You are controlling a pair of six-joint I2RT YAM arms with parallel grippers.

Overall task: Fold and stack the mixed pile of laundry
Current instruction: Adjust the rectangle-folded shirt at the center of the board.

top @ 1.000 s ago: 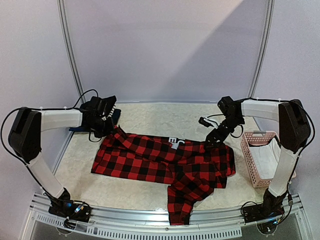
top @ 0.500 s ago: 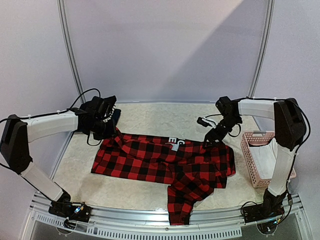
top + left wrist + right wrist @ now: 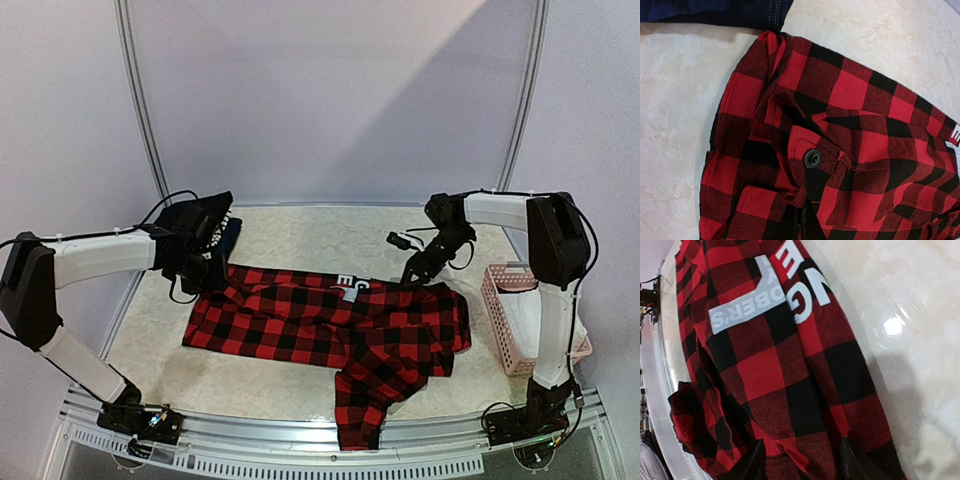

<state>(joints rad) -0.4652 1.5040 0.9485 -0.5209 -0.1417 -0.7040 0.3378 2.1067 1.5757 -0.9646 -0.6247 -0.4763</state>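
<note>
The red-and-black plaid shirt [image 3: 330,320] lies spread across the middle of the table, one sleeve trailing toward the near edge. My left gripper [image 3: 205,270] is at its far-left corner. In the left wrist view that gripper [image 3: 807,212] is shut on bunched plaid [image 3: 855,115] just below a dark button [image 3: 812,158]. My right gripper [image 3: 412,280] is down on the shirt's far-right edge. In the right wrist view it [image 3: 802,462] stands open, both fingertips [image 3: 756,462] pressed into the plaid [image 3: 775,370] with cloth between them. White lettering [image 3: 747,307] shows on the shirt.
A folded navy garment [image 3: 230,232] lies at the far left, just behind the shirt's corner, and shows along the top of the left wrist view [image 3: 715,10]. A pink slatted basket [image 3: 500,330] holding white cloth [image 3: 535,315] stands at the right edge.
My right gripper has shifted slightly left, settled onto the shirt's far edge and narrowed its jaws. My left gripper has drawn its shirt corner a little toward the near side.
</note>
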